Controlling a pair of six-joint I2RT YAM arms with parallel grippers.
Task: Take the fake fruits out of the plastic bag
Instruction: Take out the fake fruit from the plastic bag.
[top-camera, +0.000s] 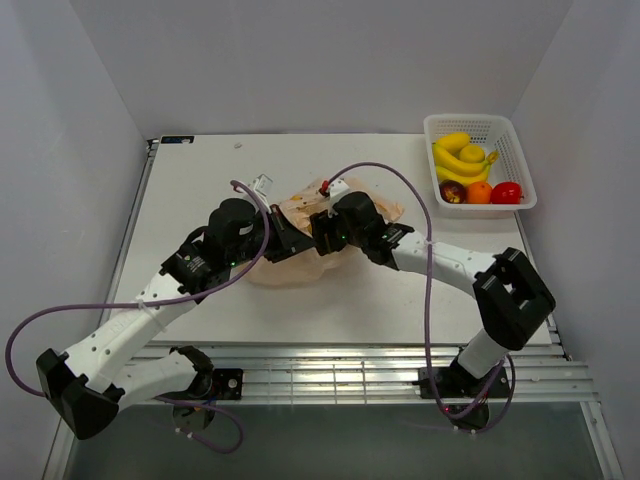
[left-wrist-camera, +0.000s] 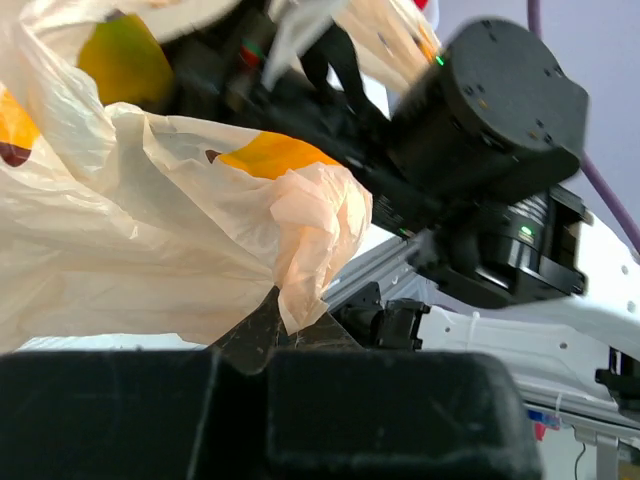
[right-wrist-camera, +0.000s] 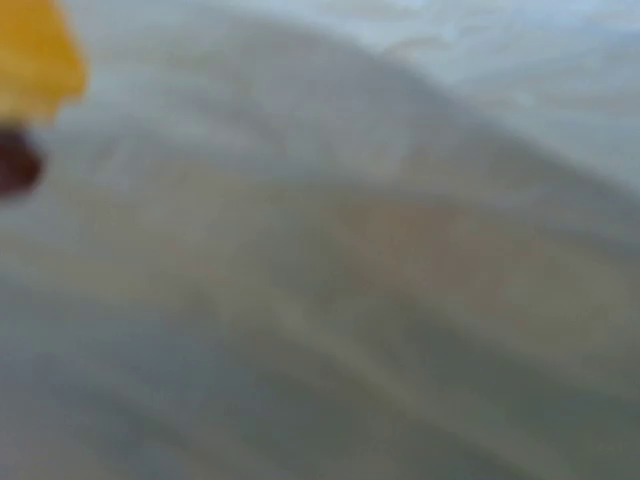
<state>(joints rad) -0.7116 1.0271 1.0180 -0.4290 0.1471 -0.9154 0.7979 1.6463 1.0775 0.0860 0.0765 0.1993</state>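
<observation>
Left gripper (top-camera: 288, 240) clamps a fold of the plastic bag (top-camera: 298, 207) at the centre of the table (top-camera: 200, 190), right gripper (top-camera: 322, 228) grips a yellow-green fruit in it, jaws partly open around the fruit; orange fruit (top-camera: 480, 192) and red fruit (top-camera: 507, 192) lie in the white basket (top-camera: 470, 120), so the next move is likely taking the held fruit out of the bag.

White-and-black arms (top-camera: 120, 340), purple cables (top-camera: 428, 300)

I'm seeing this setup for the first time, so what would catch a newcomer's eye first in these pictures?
Both arms meet over the crumpled peach plastic bag at mid-table, the left pincer shut on its film and the right pincer gripping a yellow-green fruit in it. In the far right corner, a white basket holds yellow bananas, an orange fruit and a red one.
</observation>
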